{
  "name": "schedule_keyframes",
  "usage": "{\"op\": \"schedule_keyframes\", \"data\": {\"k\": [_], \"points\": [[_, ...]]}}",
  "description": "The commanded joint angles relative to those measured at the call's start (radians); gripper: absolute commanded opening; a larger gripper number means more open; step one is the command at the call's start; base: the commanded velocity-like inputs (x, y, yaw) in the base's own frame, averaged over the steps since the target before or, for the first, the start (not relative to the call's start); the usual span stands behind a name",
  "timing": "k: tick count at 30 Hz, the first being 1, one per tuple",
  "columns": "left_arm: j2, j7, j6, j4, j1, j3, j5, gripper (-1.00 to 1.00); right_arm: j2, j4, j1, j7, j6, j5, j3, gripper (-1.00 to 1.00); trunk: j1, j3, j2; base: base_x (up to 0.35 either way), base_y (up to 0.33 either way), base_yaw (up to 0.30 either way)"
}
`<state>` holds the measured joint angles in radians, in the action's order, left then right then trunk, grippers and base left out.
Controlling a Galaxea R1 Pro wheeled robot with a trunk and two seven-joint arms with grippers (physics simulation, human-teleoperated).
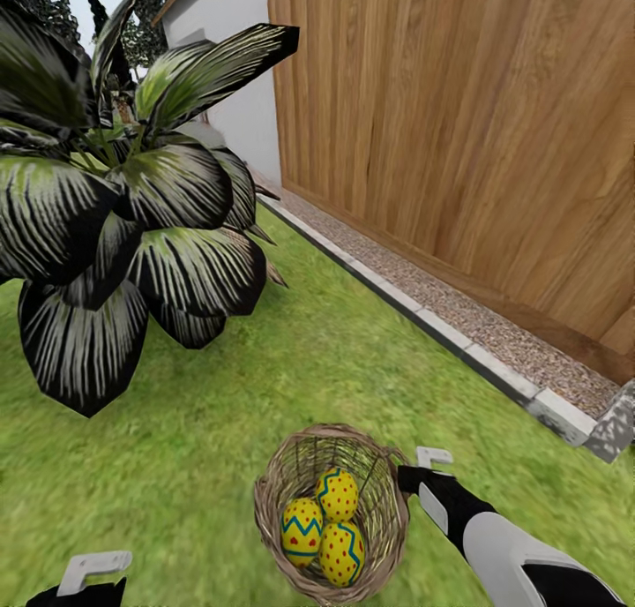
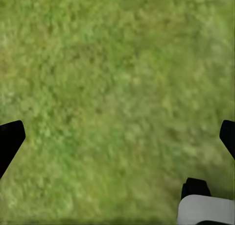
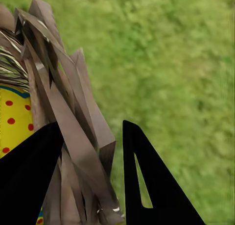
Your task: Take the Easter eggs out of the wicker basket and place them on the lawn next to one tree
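The wicker basket (image 1: 332, 512) is held above the lawn (image 1: 176, 466) with all three Easter eggs (image 1: 324, 525) inside; extraction has not begun. The right claw (image 3: 90, 178) straddles the basket rim, jaws closed on it, one finger inside and one outside. The left claw (image 2: 117, 137) hangs spread over grass. Next move, as judged: keep hold of the wicker and carry the basket on toward a tree.

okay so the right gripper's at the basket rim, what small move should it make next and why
Probably keep the right gripper closed on the rim and steady while the basket is carried. In the right wrist view its fingers straddle the wicker basket wall, while all three Easter eggs lie inside, so the grip is already on wicker, not an egg.
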<state>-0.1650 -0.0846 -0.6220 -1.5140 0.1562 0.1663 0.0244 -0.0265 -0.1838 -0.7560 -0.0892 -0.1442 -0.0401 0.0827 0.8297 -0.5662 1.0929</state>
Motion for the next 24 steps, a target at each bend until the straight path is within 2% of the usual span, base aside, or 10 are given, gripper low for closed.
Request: {"op": "schedule_keyframes", "data": {"k": [1, 9, 11, 12, 14, 17, 21, 24], "points": [[-0.001, -0.005, -0.006, -0.002, 0.000, -0.001, 0.004, 1.00, -0.002, -0.002, 0.000, 0.000, -0.004, -0.007, 0.011, -1.00, -0.004, 0.003, -0.007, -0.011, 0.000, 0.090], [0.005, -0.005, -0.018, -0.004, 0.000, 0.004, 0.018, 1.00, -0.005, 0.002, 0.000, 0.000, -0.005, -0.007, 0.007, -1.00, -0.035, 0.028, -0.063, -0.002, 0.000, 0.242], [0.006, -0.005, -0.018, -0.002, 0.000, 0.005, 0.062, 1.00, -0.006, 0.003, 0.000, 0.000, -0.005, -0.007, 0.006, -1.00, -0.042, 0.034, -0.077, 0.000, 0.000, 0.272], [0.006, -0.004, -0.018, -0.002, 0.000, 0.005, 0.103, 1.00, -0.006, 0.005, 0.000, 0.000, -0.005, -0.007, 0.005, -1.00, -0.046, 0.037, -0.084, 0.000, 0.000, 0.272], [0.005, -0.004, -0.014, -0.001, 0.000, 0.003, 0.144, 1.00, -0.008, 0.005, 0.000, 0.001, -0.005, -0.007, 0.005, -1.00, -0.054, 0.043, -0.098, 0.000, 0.000, 0.273], [0.005, -0.005, -0.007, 0.000, 0.001, 0.001, 0.160, 1.00, -0.009, 0.006, 0.000, 0.001, -0.005, -0.007, 0.005, -1.00, -0.065, 0.053, -0.119, 0.000, 0.000, 0.273], [0.005, -0.003, -0.006, 0.013, 0.002, 0.003, 0.164, 1.00, -0.010, 0.007, 0.000, 0.001, -0.005, -0.006, 0.005, -1.00, -0.081, 0.065, -0.147, 0.000, 0.000, 0.273], [0.005, -0.003, -0.004, 0.020, 0.002, 0.005, 0.170, 1.00, -0.010, 0.008, 0.000, 0.002, -0.005, -0.006, 0.005, -1.00, -0.081, 0.065, -0.147, 0.000, 0.000, 0.273]]}}
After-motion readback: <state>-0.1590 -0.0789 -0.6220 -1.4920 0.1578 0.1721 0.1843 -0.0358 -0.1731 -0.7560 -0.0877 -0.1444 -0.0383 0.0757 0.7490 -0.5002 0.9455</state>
